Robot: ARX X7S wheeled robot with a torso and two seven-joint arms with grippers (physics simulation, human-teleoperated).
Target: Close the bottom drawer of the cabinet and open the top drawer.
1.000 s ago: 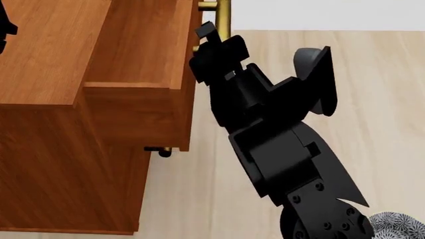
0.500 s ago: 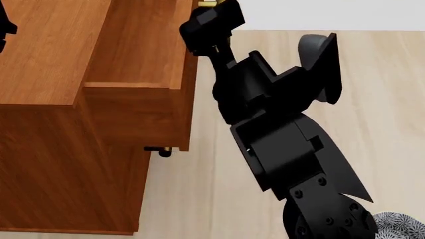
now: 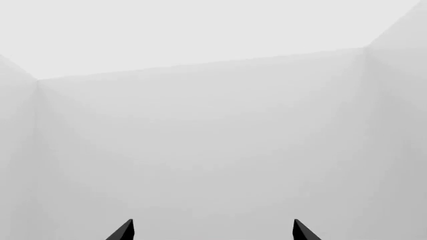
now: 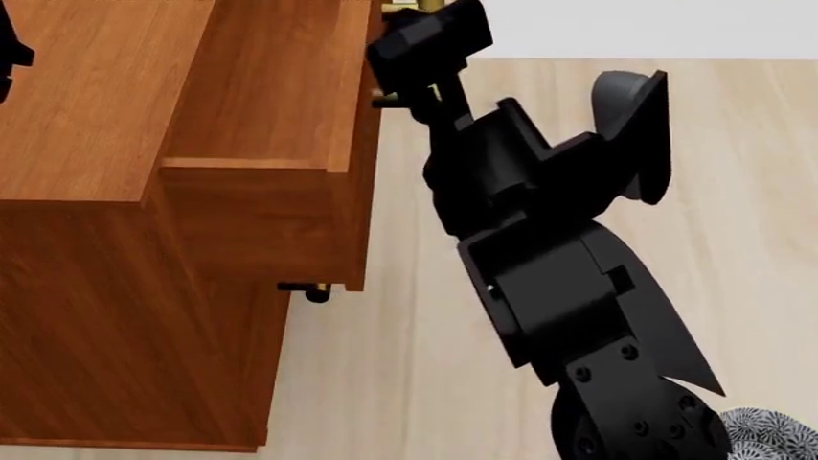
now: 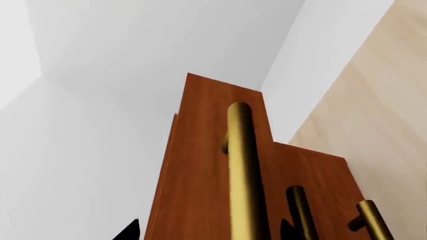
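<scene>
Cabinet (image 4: pixel 115 287): top drawer (image 4: pixel 275 115) part-open, upper centre; bottom drawer below it, handle partly visible. Right gripper (image 4: pixel 428 43) fingers straddle brass handle (image 5: pixel 243 170); clamping uncertain. Left gripper (image 3: pixel 212 232) fingers apart, idle.

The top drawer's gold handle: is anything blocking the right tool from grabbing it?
Nothing visible is. In the right wrist view the brass handle of the top drawer runs right between the right tool's fingertips, with no object in between.

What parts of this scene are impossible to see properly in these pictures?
- Head view: right gripper hides the top drawer handle; grip unclear.
- Right wrist view: fingers cut off by the edge.
- Left wrist view: only blank walls and fingers.
- Bottom drawer: its handle mostly hidden underneath.
</scene>
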